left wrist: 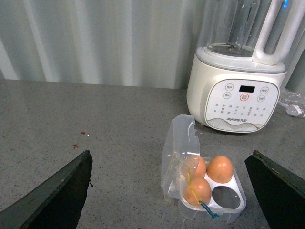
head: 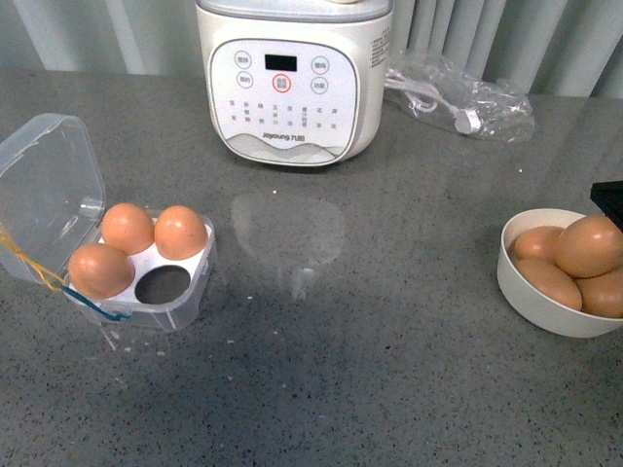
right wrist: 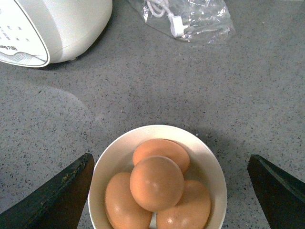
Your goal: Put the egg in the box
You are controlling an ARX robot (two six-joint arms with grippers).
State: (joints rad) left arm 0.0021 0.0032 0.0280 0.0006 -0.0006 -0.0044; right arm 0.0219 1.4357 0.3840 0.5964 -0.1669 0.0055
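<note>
The box [head: 200,277] stands open at the table's left, its clear lid [head: 44,190] tipped back. Three brown eggs fill its cells and the near-right cell [head: 163,284] is empty. In the left wrist view the box [left wrist: 239,196] lies between and beyond the fingers of my open left gripper [left wrist: 170,156], which holds nothing. At the right, a white bowl [head: 531,292] holds several brown eggs. My open right gripper [right wrist: 170,160] hangs over it, with a finger [right wrist: 59,193] on either side of the bowl [right wrist: 209,155]. The top egg [right wrist: 157,182] lies untouched between them.
A white Joyoung blender [head: 292,88] stands at the back middle. To its right lies a clear plastic bag with a white cable [head: 467,97]. A grey curtain hangs behind the grey speckled table. Only a black corner of the right arm [head: 609,200] shows in the front view.
</note>
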